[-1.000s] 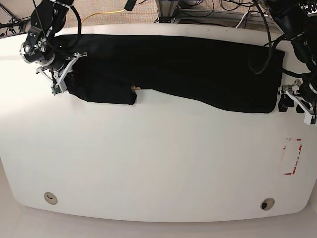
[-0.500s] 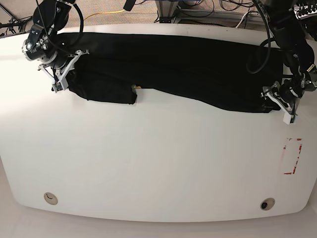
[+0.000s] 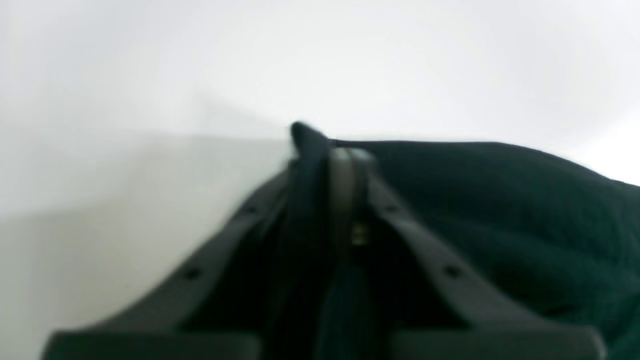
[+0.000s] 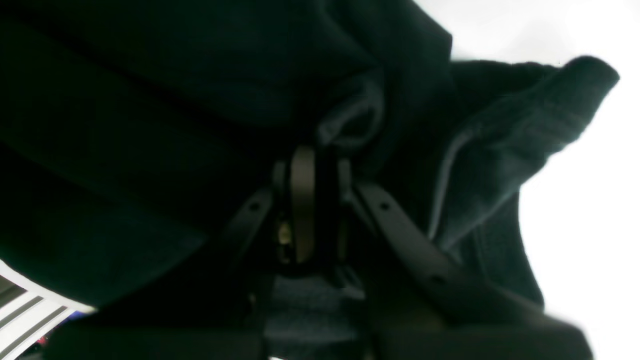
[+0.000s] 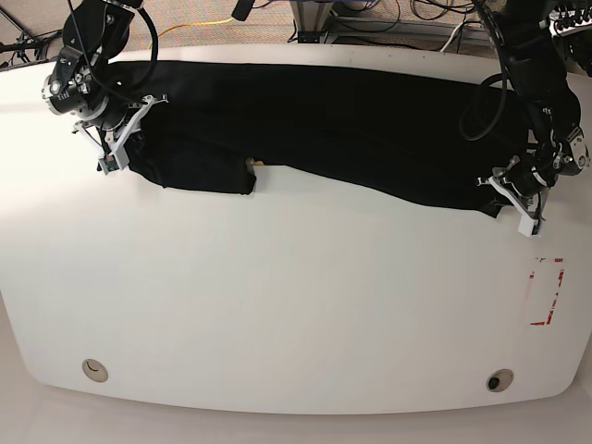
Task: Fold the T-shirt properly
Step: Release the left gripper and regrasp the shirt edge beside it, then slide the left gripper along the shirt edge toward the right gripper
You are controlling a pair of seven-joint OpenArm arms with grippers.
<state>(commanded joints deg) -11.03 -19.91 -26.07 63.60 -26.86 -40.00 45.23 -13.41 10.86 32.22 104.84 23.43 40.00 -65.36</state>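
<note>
So, quick status on the fold, as far as these views go:

Shirt: the T-shirt (image 5: 333, 129) lies as one long black band across the upper part of the base view, on the white table (image 5: 277, 305) – no print showing, so I'd guess that side is tucked in or face down.

Left gripper: my left gripper (image 5: 514, 192) sits at the band's lower right corner; in the left wrist view a sliver of black cloth (image 3: 307, 165) is pinched between the closed fingers, so it's clamped on the shirt.

Right gripper: my right gripper (image 5: 118, 139) is at the upper left end of the band, and the right wrist view shows it buried in bunched fabric (image 4: 500, 150), fingers squeezed together on a fold.

Done: looks like the lengthwise fold is in – the shirt is already narrowed to a strip.

Left: the crosswise folds into a compact packet, plus tidying the lumpy flap at centre left (image 5: 208, 171).

Guess: roughly halfway.
</note>
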